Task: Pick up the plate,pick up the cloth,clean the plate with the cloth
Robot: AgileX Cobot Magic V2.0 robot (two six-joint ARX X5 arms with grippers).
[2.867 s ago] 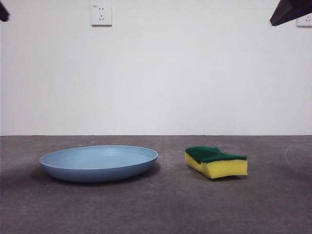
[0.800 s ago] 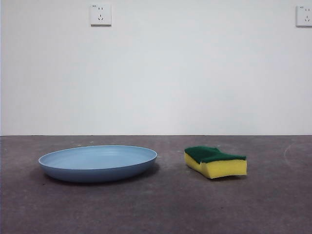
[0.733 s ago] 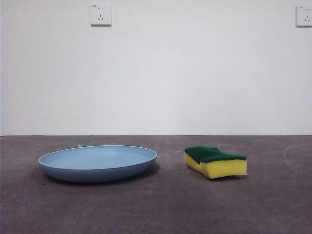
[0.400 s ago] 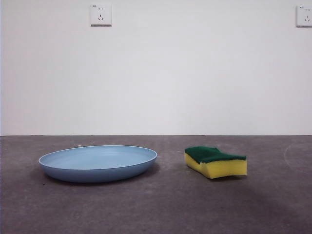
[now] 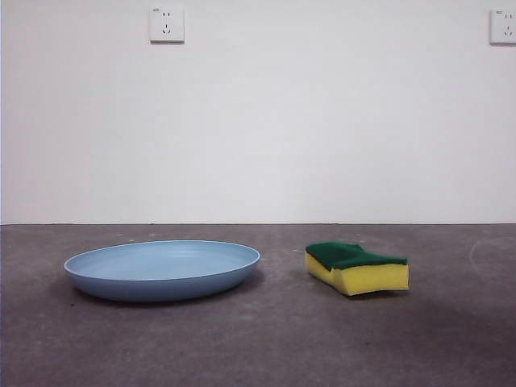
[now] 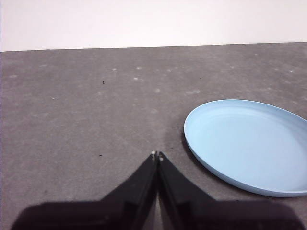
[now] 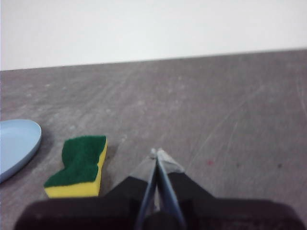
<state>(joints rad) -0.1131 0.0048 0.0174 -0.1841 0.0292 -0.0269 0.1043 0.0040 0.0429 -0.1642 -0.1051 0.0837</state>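
Observation:
The light-blue plate (image 5: 163,269) lies flat on the grey table, left of centre in the front view. It also shows in the left wrist view (image 6: 247,143) and at the edge of the right wrist view (image 7: 14,146). The cloth, a yellow sponge with a dark green top (image 5: 356,267), lies to the plate's right; the right wrist view shows it too (image 7: 79,166). My left gripper (image 6: 157,155) is shut and empty, above the table beside the plate. My right gripper (image 7: 156,153) is shut and empty, above the table beside the sponge. Neither gripper shows in the front view.
A white wall stands behind the table, with one socket (image 5: 166,24) at the upper left and another (image 5: 503,26) at the upper right. The grey table surface (image 5: 266,347) stretches in front of both objects.
The black arm tips seen at the front view's top corners 3.5 s ago have left that view. The plate and sponge have not moved.

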